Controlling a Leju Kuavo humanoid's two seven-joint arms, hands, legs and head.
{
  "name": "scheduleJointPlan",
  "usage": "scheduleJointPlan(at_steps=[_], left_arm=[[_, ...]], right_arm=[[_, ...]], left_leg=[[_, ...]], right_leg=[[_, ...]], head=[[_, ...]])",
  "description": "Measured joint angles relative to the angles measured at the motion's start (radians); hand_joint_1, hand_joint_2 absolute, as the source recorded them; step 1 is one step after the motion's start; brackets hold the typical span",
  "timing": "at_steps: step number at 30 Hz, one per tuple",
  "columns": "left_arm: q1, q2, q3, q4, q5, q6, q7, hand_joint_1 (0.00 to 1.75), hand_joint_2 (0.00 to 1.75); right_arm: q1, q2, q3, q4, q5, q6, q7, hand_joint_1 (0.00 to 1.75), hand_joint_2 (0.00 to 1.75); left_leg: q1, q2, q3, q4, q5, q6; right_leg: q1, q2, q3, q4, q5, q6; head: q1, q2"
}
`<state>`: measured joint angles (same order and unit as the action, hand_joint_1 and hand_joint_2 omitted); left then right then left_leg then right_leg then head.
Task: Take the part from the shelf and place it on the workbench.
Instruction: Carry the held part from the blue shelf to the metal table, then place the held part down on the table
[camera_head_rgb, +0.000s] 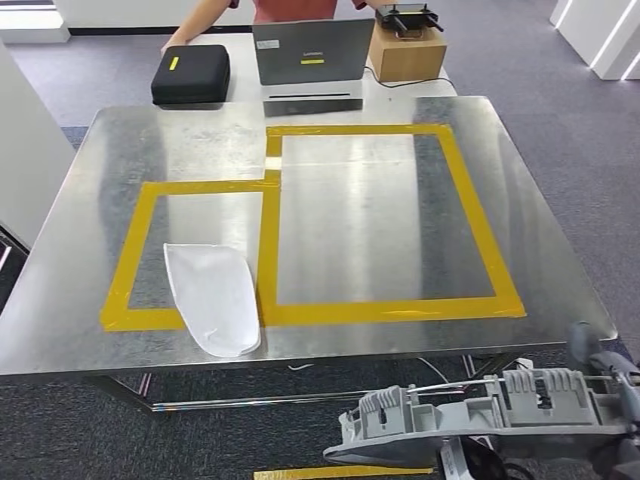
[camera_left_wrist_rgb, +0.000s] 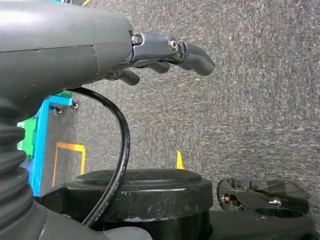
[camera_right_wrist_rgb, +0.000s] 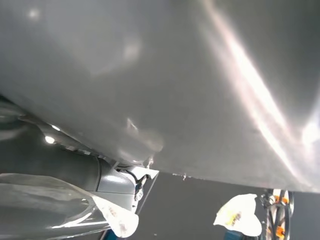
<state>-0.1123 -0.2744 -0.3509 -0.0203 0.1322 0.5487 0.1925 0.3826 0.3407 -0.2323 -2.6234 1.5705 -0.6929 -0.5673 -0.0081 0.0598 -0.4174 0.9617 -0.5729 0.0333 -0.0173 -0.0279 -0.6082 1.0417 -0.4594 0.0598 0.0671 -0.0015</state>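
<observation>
Metal table (camera_head_rgb: 90, 250), shiny and rectangular, fills most of the head view, marked with two adjoining rectangles of yellow tape (camera_head_rgb: 268, 250). A white, rounded fabric-like sheet (camera_head_rgb: 213, 297) lies flat inside the smaller left rectangle, its lower edge crossing the tape near the table's front edge.

In front of the table's near edge, low in the head view, a long grey moulded plastic part (camera_head_rgb: 468, 410) with ribs and clips is held roughly level above the grey carpet floor (camera_head_rgb: 596, 180). The right robot hand (camera_head_rgb: 615, 400) clasps the part's right end; its fingers are mostly hidden by the part. In the right wrist view the part's smooth grey surface (camera_right_wrist_rgb: 170, 85) sits very close to the camera.

The left robot hand (camera_left_wrist_rgb: 158, 55) shows in the left wrist view, holding nothing, its dark fingers (camera_left_wrist_rgb: 196, 60) stretched out and slightly curved over the carpet.

Beyond the table's far edge stand a black zipped case (camera_head_rgb: 190, 73), an open grey laptop (camera_head_rgb: 312, 52) and a brown cardboard box (camera_head_rgb: 406, 52) with a dark device on top. A person in a red top (camera_head_rgb: 294, 9) stands behind the laptop, one hand near the case.
</observation>
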Motion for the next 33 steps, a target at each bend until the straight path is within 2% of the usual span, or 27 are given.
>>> scheduleJointPlan(at_steps=[2,4,6,7,9,10,11,12,15,16,17,19,20,25,29,30,31,33], left_arm=[[0.000,0.000,0.000,0.001,0.006,0.002,-0.004,0.00,1.75],[0.000,0.000,0.000,0.002,0.013,0.004,-0.009,0.00,1.75],[-0.001,0.000,0.001,0.002,0.018,0.005,-0.013,0.00,1.75],[-0.001,0.000,0.001,0.002,0.021,0.007,-0.017,0.00,1.75],[-0.004,0.000,0.001,0.002,0.028,0.008,-0.030,0.00,1.75],[-0.006,0.000,0.001,0.002,0.032,0.009,-0.035,0.00,1.75],[-0.008,0.000,0.001,0.002,0.036,0.009,-0.039,0.00,1.75],[-0.009,0.000,0.001,0.002,0.041,0.009,-0.040,0.00,1.75],[-0.007,0.000,0.002,0.004,0.055,0.005,-0.033,0.00,1.75],[-0.007,0.000,0.002,0.006,0.059,0.004,-0.030,0.00,1.75],[-0.006,0.000,0.002,0.007,0.062,0.003,-0.029,0.00,1.75],[-0.007,0.000,0.002,0.008,0.065,0.002,-0.029,0.00,1.75],[-0.007,0.000,0.002,0.008,0.066,0.002,-0.029,0.00,1.75],[-0.005,0.000,0.003,0.008,0.087,0.005,-0.034,0.00,1.75],[0.017,0.002,0.002,-0.018,0.154,0.037,-0.022,0.00,1.75],[0.049,0.007,-0.008,-0.072,0.147,0.054,0.022,0.00,1.75],[0.098,0.020,-0.022,-0.171,0.109,0.064,0.100,0.00,1.75],[0.211,0.060,-0.044,-0.438,-0.057,0.048,0.323,0.00,1.75]], right_arm=[[0.002,0.000,0.000,-0.001,0.000,0.000,0.001,1.75,1.75],[0.005,0.000,0.000,-0.001,0.001,0.000,0.006,1.75,1.75],[0.006,0.000,0.000,-0.002,0.000,0.000,0.009,1.75,1.75],[0.006,0.000,0.000,-0.002,0.000,0.000,0.009,1.75,1.75],[0.006,0.000,0.000,-0.002,0.000,-0.001,0.010,1.75,1.75],[0.007,0.000,0.000,-0.002,0.001,-0.001,0.010,1.75,1.75],[0.007,0.000,0.000,-0.002,0.001,-0.001,0.011,1.75,1.75],[0.008,0.000,-0.001,-0.002,0.001,-0.001,0.012,1.75,1.75],[0.014,0.000,-0.001,-0.001,0.001,-0.001,0.016,1.75,1.75],[0.016,0.000,-0.001,-0.001,0.001,0.000,0.017,1.75,1.75],[0.018,0.000,-0.002,-0.001,0.001,0.000,0.018,1.75,1.75],[0.021,0.000,-0.002,-0.001,0.001,0.000,0.019,1.75,1.75],[0.022,0.000,-0.003,-0.001,0.001,0.000,0.020,1.75,1.75],[0.027,0.001,-0.003,-0.001,0.001,0.000,0.023,1.75,1.75],[0.032,0.001,0.000,-0.001,0.001,0.000,0.026,1.75,1.75],[0.034,0.001,0.004,-0.001,0.001,0.000,0.026,1.75,1.75],[0.037,0.002,0.009,-0.001,0.001,0.000,0.026,1.75,1.75],[0.038,0.003,0.024,0.001,0.002,0.000,0.025,1.75,1.75]], left_leg=[[-0.003,0.003,-0.004,0.004,-0.003,-0.008],[-0.005,0.003,-0.005,0.006,-0.007,-0.017],[-0.003,-0.014,-0.014,0.036,-0.033,-0.028],[-0.003,-0.026,-0.032,0.080,-0.059,-0.033],[-0.003,-0.043,-0.091,0.217,-0.121,-0.038],[-0.004,-0.045,-0.114,0.275,-0.138,-0.038],[-0.005,-0.046,-0.123,0.305,-0.136,-0.038],[-0.005,-0.047,-0.116,0.295,-0.113,-0.036],[-0.004,-0.056,-0.060,0.125,0.003,-0.026],[-0.004,-0.062,-0.048,0.077,0.018,-0.024],[-0.003,-0.067,-0.045,0.049,0.020,-0.023],[-0.003,-0.070,-0.046,0.029,0.011,-0.021],[-0.004,-0.070,-0.047,0.028,0.011,-0.021],[-0.005,-0.069,-0.044,0.028,0.013,-0.015],[-0.006,-0.066,-0.044,0.028,0.012,-0.011],[-0.007,-0.065,-0.043,0.028,0.011,-0.010],[-0.007,-0.064,-0.042,0.027,0.010,-0.008],[-0.008,-0.064,-0.041,0.027,0.009,-0.006]], right_leg=[[0.005,-0.004,0.016,-0.021,-0.014,-0.014],[0.005,-0.001,0.017,-0.024,-0.018,-0.030],[0.002,0.003,0.020,-0.028,-0.020,-0.043],[0.000,0.005,0.021,-0.030,-0.019,-0.048],[0.001,0.010,0.023,-0.030,-0.021,-0.056],[0.002,0.014,0.026,-0.030,-0.022,-0.057],[0.003,0.018,0.028,-0.030,-0.023,-0.058],[0.004,0.024,0.032,-0.030,-0.024,-0.059],[0.007,0.038,0.033,-0.027,-0.023,-0.056],[0.009,0.041,0.028,-0.024,-0.021,-0.053],[0.011,0.043,0.020,-0.021,-0.019,-0.052],[0.013,0.044,0.008,-0.017,-0.014,-0.053],[0.013,0.043,0.008,-0.018,-0.012,-0.055],[0.011,0.044,0.015,-0.029,-0.004,-0.044],[0.009,0.044,0.017,-0.030,-0.003,-0.042],[0.008,0.045,0.017,-0.030,-0.003,-0.041],[0.007,0.046,0.017,-0.030,-0.004,-0.040],[0.007,0.048,0.017,-0.030,-0.005,-0.038]], head=[[0.000,0.000],[-0.001,0.000],[-0.005,0.000],[-0.007,0.000],[-0.008,0.000],[-0.008,0.000],[-0.008,0.000],[-0.008,0.000],[-0.008,0.000],[-0.009,0.000],[-0.008,0.000],[-0.008,0.000],[-0.007,0.000],[-0.007,0.000],[-0.008,0.000],[-0.008,0.000],[-0.009,0.000],[-0.009,0.000]])
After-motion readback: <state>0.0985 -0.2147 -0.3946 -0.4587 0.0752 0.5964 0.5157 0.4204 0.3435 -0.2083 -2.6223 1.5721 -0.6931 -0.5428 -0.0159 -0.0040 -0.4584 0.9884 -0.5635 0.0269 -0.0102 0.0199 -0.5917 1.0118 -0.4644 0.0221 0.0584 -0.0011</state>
